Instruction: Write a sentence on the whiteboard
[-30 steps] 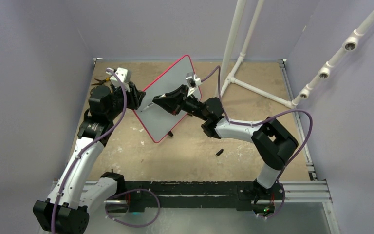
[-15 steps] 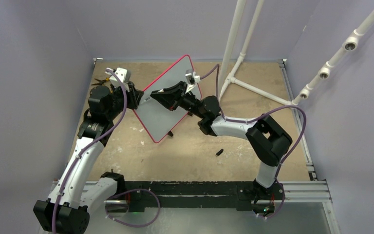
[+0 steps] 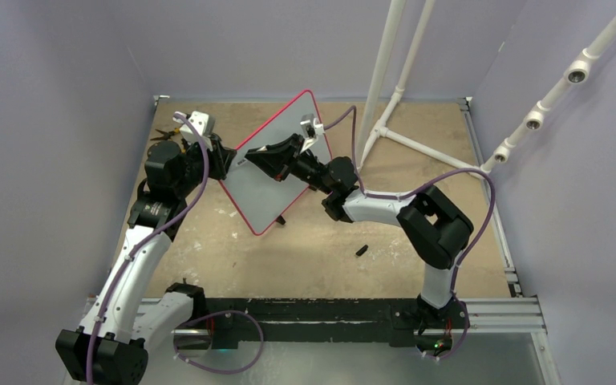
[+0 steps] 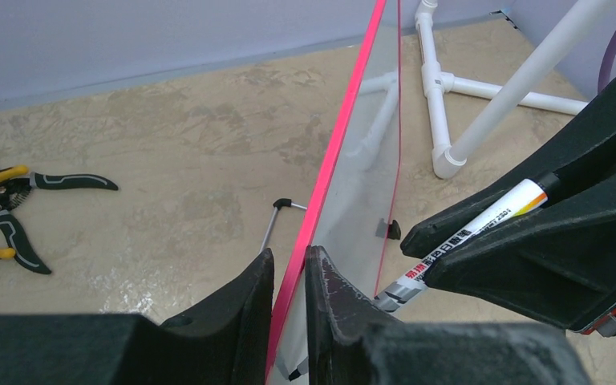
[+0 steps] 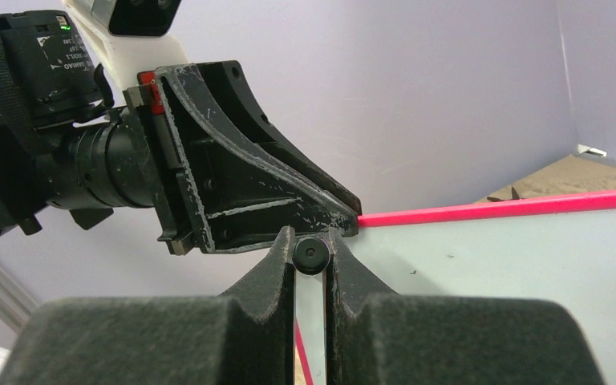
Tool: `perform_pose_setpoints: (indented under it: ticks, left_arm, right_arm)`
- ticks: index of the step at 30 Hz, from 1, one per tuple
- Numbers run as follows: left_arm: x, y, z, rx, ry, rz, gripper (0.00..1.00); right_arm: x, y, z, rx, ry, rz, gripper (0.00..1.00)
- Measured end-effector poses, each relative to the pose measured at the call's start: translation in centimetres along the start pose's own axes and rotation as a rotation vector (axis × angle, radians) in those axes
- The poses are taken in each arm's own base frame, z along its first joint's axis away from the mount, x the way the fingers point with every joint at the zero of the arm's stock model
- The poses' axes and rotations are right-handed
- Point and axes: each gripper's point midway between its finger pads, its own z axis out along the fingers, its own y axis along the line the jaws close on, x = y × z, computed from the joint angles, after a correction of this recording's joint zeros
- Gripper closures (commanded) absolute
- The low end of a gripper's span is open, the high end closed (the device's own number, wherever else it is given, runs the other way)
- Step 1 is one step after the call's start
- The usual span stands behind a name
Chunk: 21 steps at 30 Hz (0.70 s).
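The whiteboard point(image 3: 266, 200) stands tilted on edge over the left middle of the table point(image 3: 417, 120). Its white face shows no marker strokes in any view, so I judge the sentence not yet started and all the writing still to do. The holding and the pen pickup look done.

On the left, the left arm reaches forward from its base. The left gripper point(image 4: 289, 261) pinches the board's red rim between its two fingers, steadying it.

To the right, the right arm bends across toward the board face. The right gripper point(image 5: 310, 241) is pressed together on a whiteboard marker point(image 4: 481, 224), its tip close against the upper left of the face. Whether it touches, I cannot tell.
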Motion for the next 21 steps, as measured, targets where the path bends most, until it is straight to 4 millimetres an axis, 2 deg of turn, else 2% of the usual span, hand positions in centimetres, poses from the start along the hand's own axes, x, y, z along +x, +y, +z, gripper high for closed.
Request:
perform_pose_setpoints:
  ticks: [9, 21]
  left_arm:
    - [0.0, 0.0, 0.0, 0.005, -0.002, -0.001, 0.82]
    - [0.0, 0.3, 0.0, 0.000, -0.002, -0.002, 0.82]
  right_arm:
    - [0.1, -0.4, -0.1, 0.016, -0.002, -0.002, 1.00]
    - [1.4, -1.2, -1.0, 0.050, 0.026, 0.008, 1.00]
